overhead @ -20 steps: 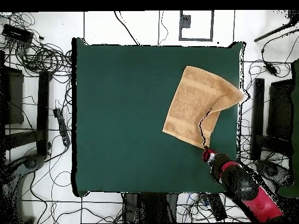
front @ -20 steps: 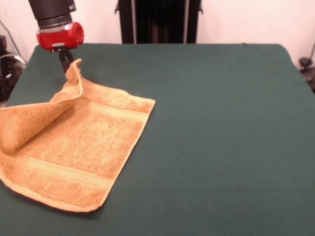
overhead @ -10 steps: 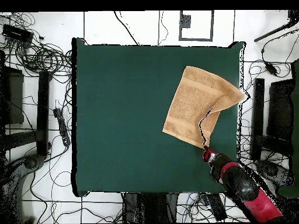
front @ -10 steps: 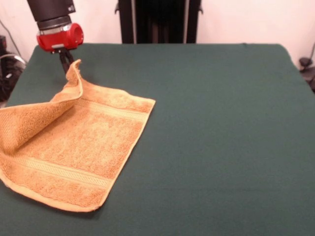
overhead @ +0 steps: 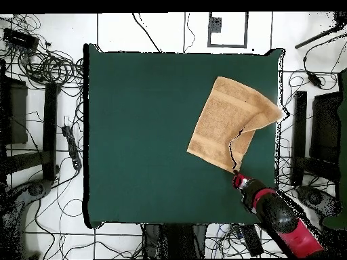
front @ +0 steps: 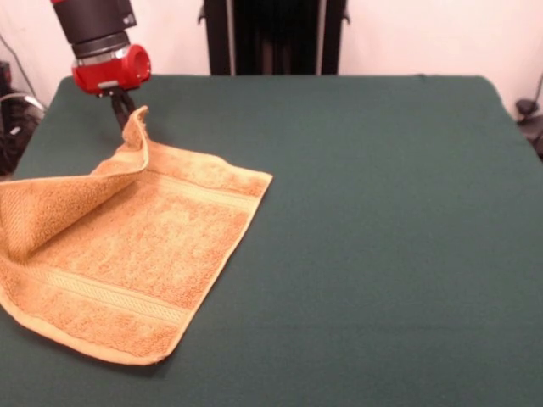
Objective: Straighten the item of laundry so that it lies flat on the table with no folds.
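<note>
The golden-orange towel, the item of laundry (front: 136,246) (overhead: 227,122), lies at the left side of the green table (front: 382,212) (overhead: 149,135) in the front view. Its far left corner is lifted off the cloth and one side is folded over the rest. My gripper (front: 127,108) (overhead: 236,172) is shut on that raised corner, under the red and black wrist. Paler woven bands run across the towel near both ends.
In the overhead view the towel sits close to the table's right edge (overhead: 279,101). Cables (overhead: 47,68) and dark stands (overhead: 298,135) lie on the floor around the table.
My gripper has shifted slightly right in the front view with the corner in it, and the towel has slid a little the same way.
</note>
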You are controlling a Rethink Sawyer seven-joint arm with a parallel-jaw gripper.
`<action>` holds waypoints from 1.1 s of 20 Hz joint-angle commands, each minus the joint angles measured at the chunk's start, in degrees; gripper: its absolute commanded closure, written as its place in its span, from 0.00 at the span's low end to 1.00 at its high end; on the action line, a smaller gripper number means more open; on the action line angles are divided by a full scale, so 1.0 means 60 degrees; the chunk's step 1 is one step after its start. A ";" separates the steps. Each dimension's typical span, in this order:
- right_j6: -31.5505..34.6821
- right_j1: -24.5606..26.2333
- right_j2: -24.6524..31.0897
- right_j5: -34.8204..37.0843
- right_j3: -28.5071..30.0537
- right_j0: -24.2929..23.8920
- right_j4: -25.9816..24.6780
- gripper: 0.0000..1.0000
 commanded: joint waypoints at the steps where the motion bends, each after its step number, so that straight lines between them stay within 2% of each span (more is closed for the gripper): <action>1: 0.1289 0.0562 0.1042 0.1007 0.0270 0.0158 0.0243 1.00; 22: 0.1422 0.0621 0.1162 0.1141 0.0349 -0.0041 0.0399 1.00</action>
